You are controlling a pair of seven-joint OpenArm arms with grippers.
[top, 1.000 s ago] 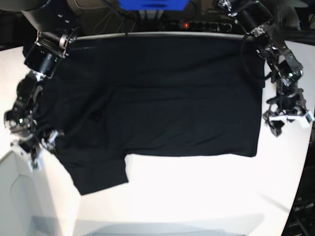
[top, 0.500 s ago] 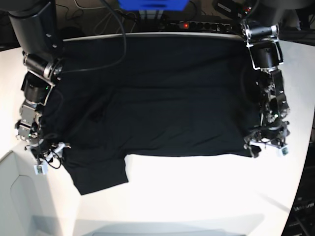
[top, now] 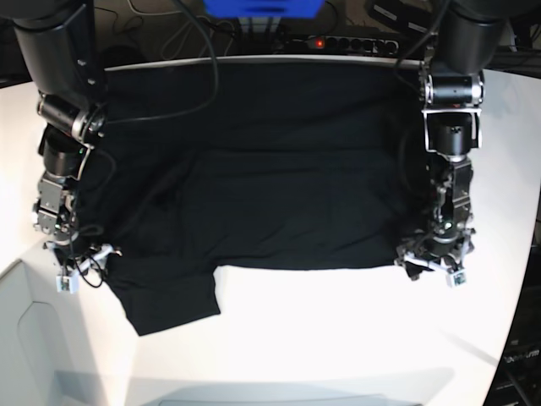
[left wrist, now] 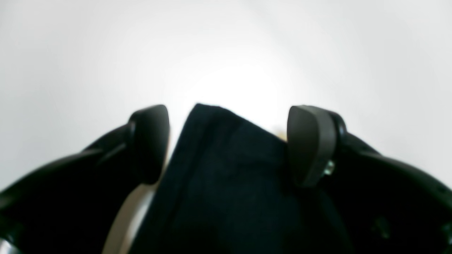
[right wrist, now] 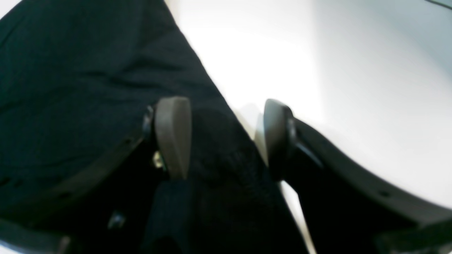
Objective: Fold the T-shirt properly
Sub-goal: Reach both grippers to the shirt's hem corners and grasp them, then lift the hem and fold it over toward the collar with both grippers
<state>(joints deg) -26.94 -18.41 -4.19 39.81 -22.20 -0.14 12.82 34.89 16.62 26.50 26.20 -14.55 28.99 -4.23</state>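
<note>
The black T-shirt [top: 270, 169] lies spread across the white table [top: 338, 338], one sleeve sticking out at the front left. My left gripper [top: 431, 269] is down at the shirt's front right corner. In the left wrist view it [left wrist: 227, 141] stands open, and that corner of the T-shirt [left wrist: 219, 183] lies between its fingers. My right gripper [top: 80, 269] sits at the shirt's left edge by the sleeve. In the right wrist view it [right wrist: 226, 137] is open astride the T-shirt's [right wrist: 70, 88] edge, one finger [right wrist: 173, 137] over cloth and the other over bare table.
A power strip [top: 338, 42] with a red light, cables and a blue object [top: 262, 7] sit behind the table's back edge. The table's curved front edge runs along the lower left and right.
My left gripper has swung in from beyond the shirt's right side, down to its front right corner. My right gripper has shifted slightly along the left edge, toward the sleeve.
</note>
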